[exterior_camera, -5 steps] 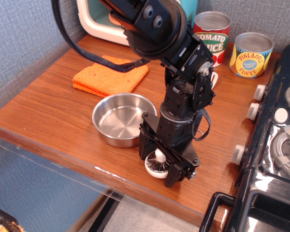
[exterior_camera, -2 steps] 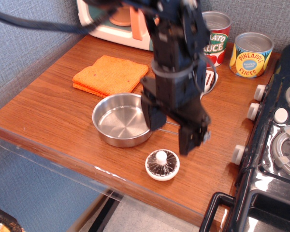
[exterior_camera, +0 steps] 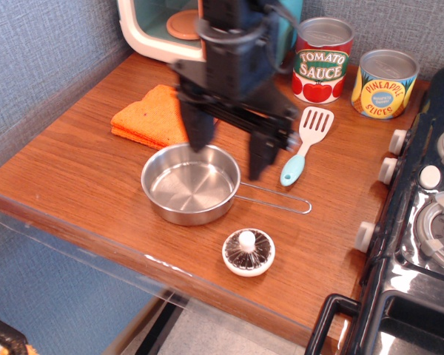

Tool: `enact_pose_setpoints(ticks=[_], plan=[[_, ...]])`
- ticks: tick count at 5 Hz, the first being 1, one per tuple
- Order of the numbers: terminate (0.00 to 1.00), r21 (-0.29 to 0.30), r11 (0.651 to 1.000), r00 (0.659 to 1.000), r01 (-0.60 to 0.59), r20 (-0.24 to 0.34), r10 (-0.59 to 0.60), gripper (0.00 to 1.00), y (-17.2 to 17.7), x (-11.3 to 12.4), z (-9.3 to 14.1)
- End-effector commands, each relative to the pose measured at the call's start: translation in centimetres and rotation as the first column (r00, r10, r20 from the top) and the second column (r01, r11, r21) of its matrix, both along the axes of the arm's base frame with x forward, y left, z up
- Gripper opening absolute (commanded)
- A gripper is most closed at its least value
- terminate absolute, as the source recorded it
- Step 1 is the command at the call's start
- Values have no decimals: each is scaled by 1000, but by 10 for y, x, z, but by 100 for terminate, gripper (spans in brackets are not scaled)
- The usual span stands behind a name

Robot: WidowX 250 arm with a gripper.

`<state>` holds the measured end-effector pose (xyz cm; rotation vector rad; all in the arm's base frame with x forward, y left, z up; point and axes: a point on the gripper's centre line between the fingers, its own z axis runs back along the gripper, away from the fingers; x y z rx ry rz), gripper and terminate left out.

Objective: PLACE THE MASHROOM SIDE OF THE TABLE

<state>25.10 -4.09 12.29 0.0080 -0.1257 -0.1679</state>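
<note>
The mushroom lies upside down on the brown wooden table near its front edge, with its dark gilled underside and white knob stem up. It is just in front of the steel pan and apart from it. My gripper is open and empty. It hangs high, almost straight above the mushroom. The fingers only look to be over the pan.
An orange cloth lies at the back left. A blue-handled white spatula lies right of my gripper. Tomato sauce and pineapple cans stand at the back. A black toy stove fills the right side. A toy oven stands behind.
My gripper let go of the mushroom and rose almost straight up. The mushroom stays where it was set near the front edge.
</note>
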Motion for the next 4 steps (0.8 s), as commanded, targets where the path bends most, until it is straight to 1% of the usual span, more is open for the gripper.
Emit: enact_pose_setpoints(ticks=[1, 2, 3, 4], plan=[[0, -22, 999, 999, -32, -39, 31, 100, 16, 1, -7], [0, -14, 999, 996, -28, -88, 27, 100, 23, -2, -14], [0, -14, 999, 996, -28, -88, 27, 100, 23, -2, -14], [100, -14, 999, 996, -28, -88, 27, 100, 23, -2, -14]])
